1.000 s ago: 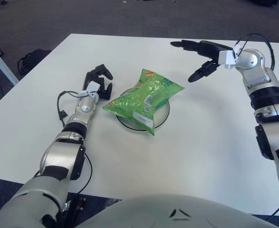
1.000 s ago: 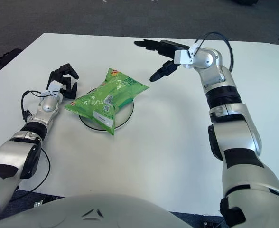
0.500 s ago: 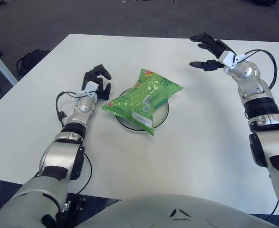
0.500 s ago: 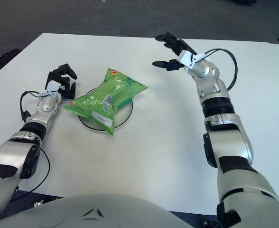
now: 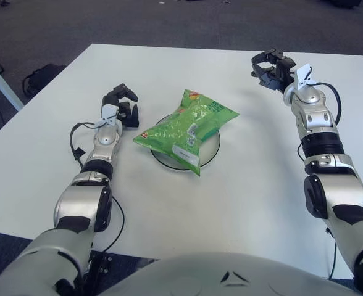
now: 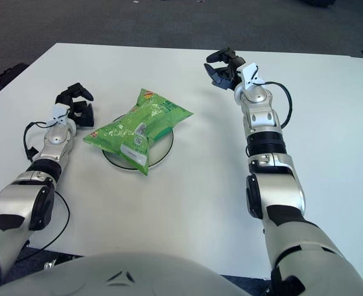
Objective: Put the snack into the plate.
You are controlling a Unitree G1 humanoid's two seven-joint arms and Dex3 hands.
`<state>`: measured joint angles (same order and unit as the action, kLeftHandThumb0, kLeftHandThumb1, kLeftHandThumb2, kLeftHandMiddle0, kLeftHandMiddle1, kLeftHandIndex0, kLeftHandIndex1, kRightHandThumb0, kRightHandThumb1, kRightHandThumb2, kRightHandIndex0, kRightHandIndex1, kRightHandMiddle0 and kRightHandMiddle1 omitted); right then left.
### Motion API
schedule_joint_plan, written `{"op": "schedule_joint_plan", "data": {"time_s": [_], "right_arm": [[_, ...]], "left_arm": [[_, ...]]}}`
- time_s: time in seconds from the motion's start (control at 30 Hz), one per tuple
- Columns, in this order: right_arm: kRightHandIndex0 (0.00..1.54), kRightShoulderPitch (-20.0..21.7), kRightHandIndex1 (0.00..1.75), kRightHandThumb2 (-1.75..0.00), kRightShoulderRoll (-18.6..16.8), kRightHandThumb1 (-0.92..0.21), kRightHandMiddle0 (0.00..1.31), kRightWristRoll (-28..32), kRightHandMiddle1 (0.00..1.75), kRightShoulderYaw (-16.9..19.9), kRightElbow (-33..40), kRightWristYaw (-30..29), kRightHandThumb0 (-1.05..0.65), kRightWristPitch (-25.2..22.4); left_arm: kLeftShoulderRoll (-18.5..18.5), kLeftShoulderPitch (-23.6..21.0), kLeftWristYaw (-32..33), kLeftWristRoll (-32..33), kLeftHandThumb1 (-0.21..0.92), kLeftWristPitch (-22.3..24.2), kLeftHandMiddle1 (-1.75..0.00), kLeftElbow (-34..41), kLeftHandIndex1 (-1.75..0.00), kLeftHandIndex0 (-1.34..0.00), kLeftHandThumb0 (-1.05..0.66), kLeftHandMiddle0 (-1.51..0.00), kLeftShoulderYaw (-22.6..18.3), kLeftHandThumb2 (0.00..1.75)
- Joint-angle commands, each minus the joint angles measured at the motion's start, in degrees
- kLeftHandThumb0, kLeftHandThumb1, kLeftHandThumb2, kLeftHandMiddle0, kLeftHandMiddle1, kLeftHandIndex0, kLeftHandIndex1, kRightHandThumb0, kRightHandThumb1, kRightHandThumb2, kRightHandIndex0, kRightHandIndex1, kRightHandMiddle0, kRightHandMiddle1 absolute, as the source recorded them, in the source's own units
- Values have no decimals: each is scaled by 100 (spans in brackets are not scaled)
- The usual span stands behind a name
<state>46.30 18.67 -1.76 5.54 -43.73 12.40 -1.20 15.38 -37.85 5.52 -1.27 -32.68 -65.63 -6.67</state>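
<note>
Green snack bag (image 5: 188, 129) lay flat across the round plate (image 5: 213, 148), covering most of it; near and far ends of the bag overhung the rim. Plate sat on the white table (image 5: 249, 191), roughly mid-table, a bit left of centre. Neither hand touched the bag or the plate. Left hand (image 5: 123, 105) was just left of the plate, resting low on the table, fingers curled in, nothing held. Right hand (image 6: 226, 66) was well apart from the bag, at the far right of the table, raised on its forearm, fingers curled loosely, nothing in it. Black cable (image 5: 76, 145) looped beside the left forearm. Dark carpet floor (image 5: 169, 21) lay beyond the table's far edge.
</note>
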Motion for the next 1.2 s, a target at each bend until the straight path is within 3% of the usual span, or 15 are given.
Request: {"op": "schedule_joint_plan", "data": {"time_s": [0.0, 0.1, 0.17, 0.23, 0.33, 0.53, 1.17], "right_arm": [[30, 121, 131, -59, -8, -87, 22, 173, 174, 177, -501, -57, -35, 126], [33, 169, 138, -63, -51, -84, 24, 270, 175, 263, -776, -86, -36, 134], [42, 186, 134, -62, -91, -80, 26, 316, 175, 323, -971, -123, -15, 163], [49, 196, 133, -70, -149, -72, 28, 376, 175, 403, -1205, -169, -8, 200], [58, 205, 132, -86, -218, -59, 34, 489, 175, 508, -1469, -205, -3, 250], [66, 126, 132, -104, -318, -44, 43, 658, 175, 646, -1751, -178, -1, 447], [65, -91, 152, -131, -860, -27, 54, 1151, 175, 1047, -1889, -662, -1, 393]], "left_arm": [[-145, 317, -160, 118, 3, 304, -175, -229, -175, -86, -61, -129, -97, 167], [-158, 269, -272, 269, 4, 495, -175, -239, -175, -85, -61, -129, -216, 165], [-163, 249, -343, 339, 6, 586, -175, -248, -175, -83, -59, -128, -268, 163], [-166, 236, -418, 403, 9, 638, -175, -258, -175, -81, -58, -129, -314, 160], [-166, 232, -504, 468, 14, 651, -175, -266, -175, -75, -55, -130, -379, 153], [-185, 216, -725, 673, 23, 741, -175, -293, -175, -68, -51, -130, -539, 142], [-338, 136, -784, 1048, 28, 1126, -175, -250, -175, -65, -49, -129, -946, 137]]}}
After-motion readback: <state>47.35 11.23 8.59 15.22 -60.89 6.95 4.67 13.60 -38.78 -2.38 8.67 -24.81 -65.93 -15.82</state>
